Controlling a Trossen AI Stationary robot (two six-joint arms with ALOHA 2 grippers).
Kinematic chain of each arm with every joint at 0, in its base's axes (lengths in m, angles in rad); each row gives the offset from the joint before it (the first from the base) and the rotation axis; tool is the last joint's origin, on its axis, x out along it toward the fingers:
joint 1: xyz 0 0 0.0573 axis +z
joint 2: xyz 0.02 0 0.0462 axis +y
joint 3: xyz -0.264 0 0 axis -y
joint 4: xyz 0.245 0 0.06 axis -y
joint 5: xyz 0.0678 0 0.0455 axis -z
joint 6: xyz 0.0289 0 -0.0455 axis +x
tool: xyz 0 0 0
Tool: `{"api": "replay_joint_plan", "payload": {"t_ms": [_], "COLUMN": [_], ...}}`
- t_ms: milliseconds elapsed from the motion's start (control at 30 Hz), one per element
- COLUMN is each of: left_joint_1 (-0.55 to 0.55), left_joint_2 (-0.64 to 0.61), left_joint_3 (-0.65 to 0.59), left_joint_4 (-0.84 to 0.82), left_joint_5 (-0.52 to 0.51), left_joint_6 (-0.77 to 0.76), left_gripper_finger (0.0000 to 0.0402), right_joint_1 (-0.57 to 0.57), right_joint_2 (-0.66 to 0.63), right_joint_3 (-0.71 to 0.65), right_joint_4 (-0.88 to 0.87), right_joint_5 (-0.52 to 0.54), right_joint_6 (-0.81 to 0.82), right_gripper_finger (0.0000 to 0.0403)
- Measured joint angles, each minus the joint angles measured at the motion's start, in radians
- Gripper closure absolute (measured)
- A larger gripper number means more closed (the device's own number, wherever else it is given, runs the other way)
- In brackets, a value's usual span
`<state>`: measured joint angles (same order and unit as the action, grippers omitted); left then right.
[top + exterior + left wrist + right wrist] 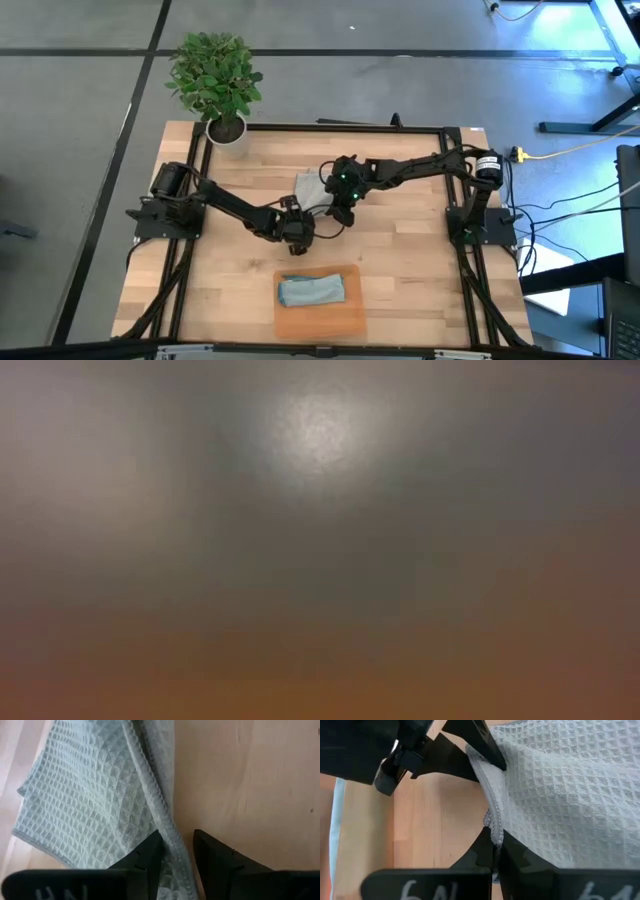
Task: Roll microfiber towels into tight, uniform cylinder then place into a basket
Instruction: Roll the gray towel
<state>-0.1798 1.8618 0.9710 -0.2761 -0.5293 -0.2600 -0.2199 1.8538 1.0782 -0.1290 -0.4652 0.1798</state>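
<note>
Both arms meet over the middle of the table, grippers close together.

The left arm reaches from its base at the table's left edge, bent at the elbow, its left gripper (297,234) low over the centre with the wrist pointing down; its two dark fingers (145,857) stand apart with a narrow gap, a hem of grey towel (95,800) lying between them. The right arm stretches from its base on the right across to the centre, its right gripper (341,208) just to the far right of the left one; its fingers (485,851) are pressed together, pinching the towel's edge.
</note>
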Motion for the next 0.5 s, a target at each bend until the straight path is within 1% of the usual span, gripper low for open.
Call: {"api": "replay_joint_plan", "payload": {"t_ms": [67, 133, 300, 333, 500], "left_joint_1": [0.004, 0.012, 0.044, 0.05, 0.081], "left_joint_2": [0.001, 0.001, -0.004, -0.007, -0.054], "left_joint_3": [0.0, 0.001, 0.001, 0.001, -0.001], "left_joint_4": [-0.001, -0.003, -0.01, -0.012, -0.023], "left_joint_5": [0.003, 0.014, 0.106, 0.122, 0.203], "left_joint_6": [0.0, 0.002, 0.044, 0.043, 0.103], "left_gripper_finger": [0.0302, 0.0316, 0.0384, 0.0392, 0.04], "right_joint_1": [0.0, 0.0, 0.0, 0.0, 0.001], "right_joint_2": [0.0, 0.0, 0.0, 0.0, 0.0], "right_joint_3": [0.0, 0.0, 0.0, 0.0, 0.001], "right_joint_4": [-0.005, -0.009, -0.02, -0.029, -0.092], "right_joint_5": [0.0, -0.001, -0.021, -0.023, -0.021], "right_joint_6": [0.0, -0.001, -0.002, -0.002, -0.005], "right_gripper_finger": [0.0395, 0.0394, 0.0394, 0.0394, 0.0394]}}
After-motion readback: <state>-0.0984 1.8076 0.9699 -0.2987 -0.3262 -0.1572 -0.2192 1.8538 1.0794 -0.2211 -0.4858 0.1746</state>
